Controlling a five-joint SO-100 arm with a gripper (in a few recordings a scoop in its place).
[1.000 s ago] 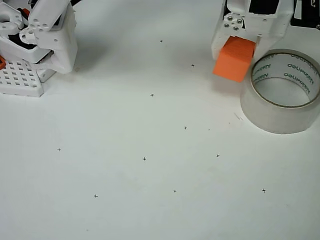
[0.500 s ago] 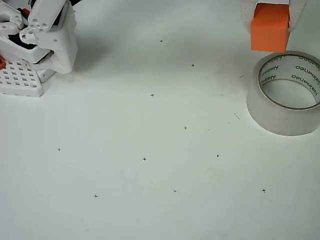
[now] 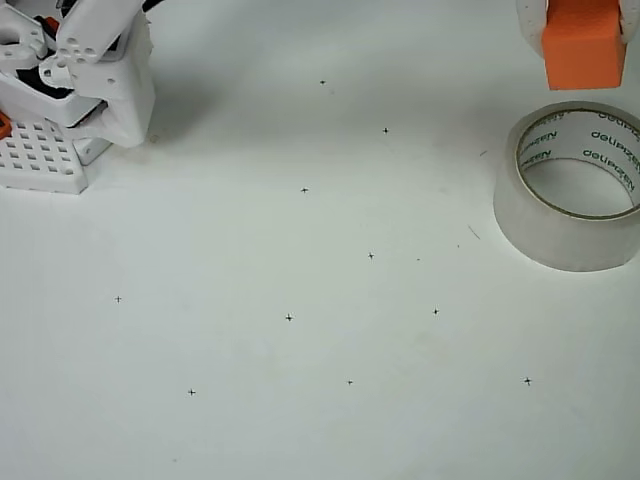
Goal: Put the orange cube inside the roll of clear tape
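orange cube (image 3: 583, 45) in gripper (image 3: 580, 15), near tape roll (image 3: 573, 186)

orange cube (image 3: 583, 45) above roll of clear tape (image 3: 570, 188), robot base (image 3: 45, 158) far left

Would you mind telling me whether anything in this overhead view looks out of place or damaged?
Nothing stands out. The orange cube is held in the hand at the top right edge, above the roll of clear tape in the picture. The roll lies flat and intact on the white table, its hole empty.
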